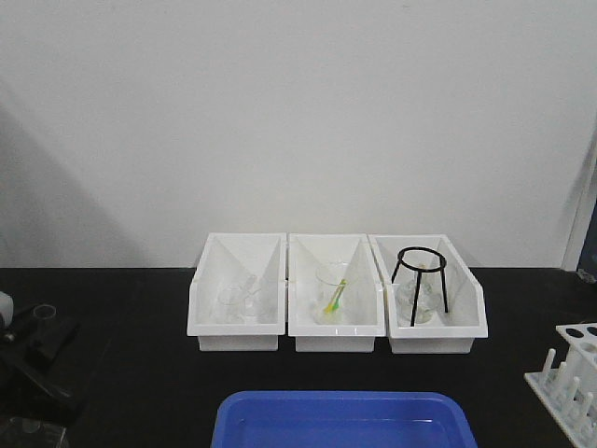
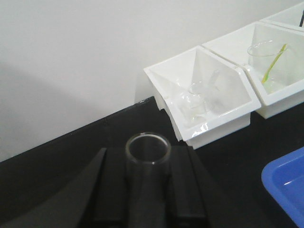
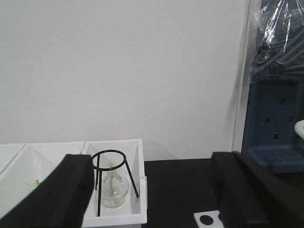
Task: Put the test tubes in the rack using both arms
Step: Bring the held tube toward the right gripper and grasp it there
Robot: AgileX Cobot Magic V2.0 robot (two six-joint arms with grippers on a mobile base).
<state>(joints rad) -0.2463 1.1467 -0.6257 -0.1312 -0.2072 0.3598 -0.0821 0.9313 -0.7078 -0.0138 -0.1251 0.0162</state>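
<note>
Left pincer point(image 2: 147, 154) clasps test tube point(image 2: 146, 178), clearest wrist-side

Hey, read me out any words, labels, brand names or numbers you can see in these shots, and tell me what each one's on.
None: no text can be read in any view.
The white bins, blue tray, rack and test tube show no markings.
The beaker is too blurred to tell whether it bears any marks.
The dark blue panel shows only slots.
</note>
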